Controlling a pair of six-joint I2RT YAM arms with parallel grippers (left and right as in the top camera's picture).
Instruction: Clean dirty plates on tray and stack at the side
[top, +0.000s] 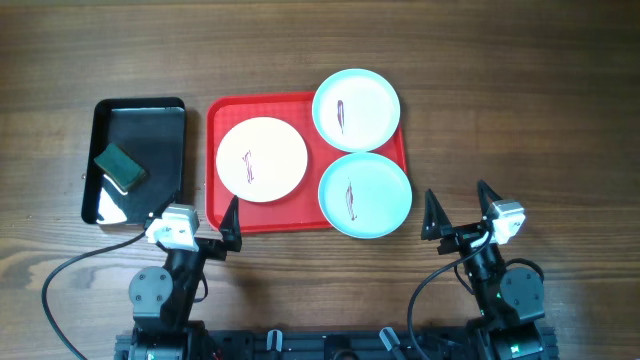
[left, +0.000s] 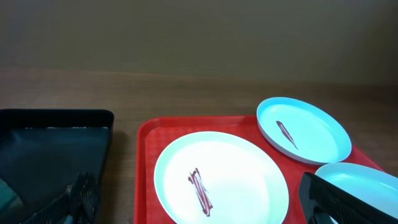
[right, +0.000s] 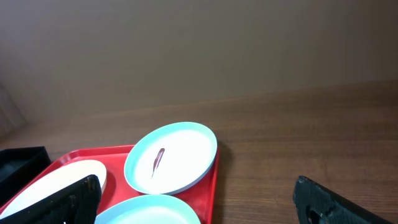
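A red tray (top: 218, 115) holds three smeared plates: a white plate (top: 275, 150) at the left, a turquoise plate (top: 365, 100) at the back right, and a second turquoise plate (top: 375, 200) at the front right. The tray (left: 144, 155) and white plate (left: 242, 168) also show in the left wrist view, and the back turquoise plate (right: 180, 155) in the right wrist view. My left gripper (top: 195, 228) is open and empty at the tray's front left corner. My right gripper (top: 462, 208) is open and empty, right of the front turquoise plate.
A glossy black tray (top: 160, 130) left of the red tray holds a dark green sponge (top: 121, 167). Wooden table surface lies all around, with bare wood right of the red tray.
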